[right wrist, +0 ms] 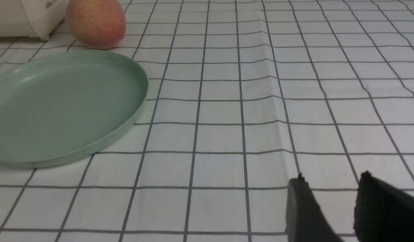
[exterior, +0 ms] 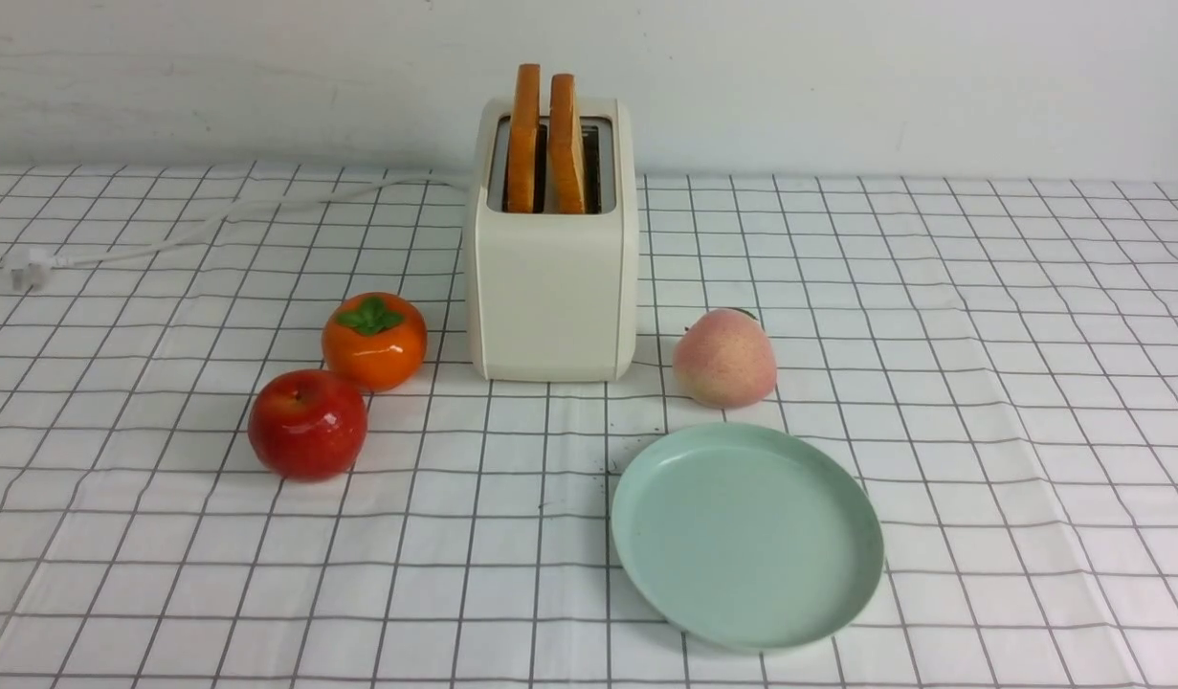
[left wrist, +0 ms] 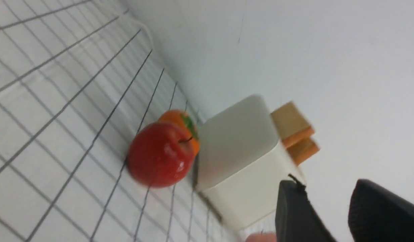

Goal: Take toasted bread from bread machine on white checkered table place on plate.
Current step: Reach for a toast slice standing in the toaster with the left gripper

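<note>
Both of my grippers stand part-way open, with a clear gap between the fingers and nothing held. The left gripper (left wrist: 324,184) hangs above the white checkered table (exterior: 981,335), facing the red apple (left wrist: 158,154) and the side of the bread machine (left wrist: 238,151). The right gripper (right wrist: 332,177) sits low over the cloth, well apart from the plate (right wrist: 59,104). From the front view, the bread machine stands upright at the far middle of the table. The toasted bread (exterior: 523,134) stands on edge in its left slot, with the second slice (exterior: 566,144) in the right slot, and both project above the top. The plate lies flat nearer to me, to the right of the machine, bare of food. A peach (exterior: 724,357) rests between machine and plate, just beside the plate's far rim. Left of the machine lie an orange persimmon (exterior: 374,341) and, just beside it, the apple. The power cord (exterior: 215,225) runs off leftward.
</note>
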Robot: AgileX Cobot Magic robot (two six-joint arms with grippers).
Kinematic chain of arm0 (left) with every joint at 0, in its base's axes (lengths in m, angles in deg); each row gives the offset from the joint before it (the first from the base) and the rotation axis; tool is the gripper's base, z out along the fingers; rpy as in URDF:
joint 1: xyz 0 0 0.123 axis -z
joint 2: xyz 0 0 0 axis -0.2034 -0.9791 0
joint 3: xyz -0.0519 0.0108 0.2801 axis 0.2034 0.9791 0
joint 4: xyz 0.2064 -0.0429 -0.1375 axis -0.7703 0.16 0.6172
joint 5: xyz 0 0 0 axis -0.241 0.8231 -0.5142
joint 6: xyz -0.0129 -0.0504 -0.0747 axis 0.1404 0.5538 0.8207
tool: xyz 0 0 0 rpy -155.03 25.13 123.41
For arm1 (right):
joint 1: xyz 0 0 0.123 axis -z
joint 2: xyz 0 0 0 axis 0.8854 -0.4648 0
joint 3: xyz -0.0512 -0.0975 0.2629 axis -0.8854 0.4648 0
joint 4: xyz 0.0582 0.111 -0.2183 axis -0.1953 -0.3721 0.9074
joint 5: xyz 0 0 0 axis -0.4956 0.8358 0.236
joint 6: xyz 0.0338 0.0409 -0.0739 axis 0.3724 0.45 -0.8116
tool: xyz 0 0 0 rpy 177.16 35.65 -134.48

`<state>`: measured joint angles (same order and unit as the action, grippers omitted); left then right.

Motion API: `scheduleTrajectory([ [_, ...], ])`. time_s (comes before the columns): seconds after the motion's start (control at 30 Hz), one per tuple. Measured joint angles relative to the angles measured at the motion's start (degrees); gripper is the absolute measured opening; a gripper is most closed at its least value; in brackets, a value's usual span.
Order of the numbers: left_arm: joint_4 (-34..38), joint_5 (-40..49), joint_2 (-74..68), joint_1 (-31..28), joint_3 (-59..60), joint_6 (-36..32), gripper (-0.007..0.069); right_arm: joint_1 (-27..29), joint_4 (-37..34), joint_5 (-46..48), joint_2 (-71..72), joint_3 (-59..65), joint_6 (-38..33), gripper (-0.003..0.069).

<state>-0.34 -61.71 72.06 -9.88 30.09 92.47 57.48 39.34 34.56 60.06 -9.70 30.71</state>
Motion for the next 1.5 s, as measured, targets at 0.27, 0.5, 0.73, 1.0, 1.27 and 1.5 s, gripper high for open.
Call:
scheduleTrajectory([
  [0.27, -5.9, 21.4, -14.2, 0.0, -19.9, -8.1, -0.0013, 0.0, 0.0, 0.0, 0.0, 0.0, 0.0, 0.0240],
  [0.5, -15.6, 44.7, -40.9, 0.0, -41.0, -12.1, -0.0013, 0.0, 0.0, 0.0, 0.0, 0.0, 0.0, 0.0240],
  [0.73, -16.6, 46.7, -58.4, 3.9, -51.4, -15.7, -0.0013, 0.0, 0.0, 0.0, 0.0, 0.0, 0.0, 0.0240],
  [1.0, -22.5, 39.9, -69.8, 17.9, -62.7, -13.8, -0.0013, 0.0, 0.0, 0.0, 0.0, 0.0, 0.0, 0.0240],
  [1.27, -24.9, 36.9, -87.1, 18.4, -80.7, -14.4, 0.0036, 0.0, 0.0, 0.0, 0.0, 0.0, 0.0, 0.0240],
  [1.5, -26.8, 36.3, -100.5, 18.4, -95.3, -15.5, 0.0250, 0.0, 0.0, 0.0, 0.0, 0.0, 0.0, 0.0240],
])
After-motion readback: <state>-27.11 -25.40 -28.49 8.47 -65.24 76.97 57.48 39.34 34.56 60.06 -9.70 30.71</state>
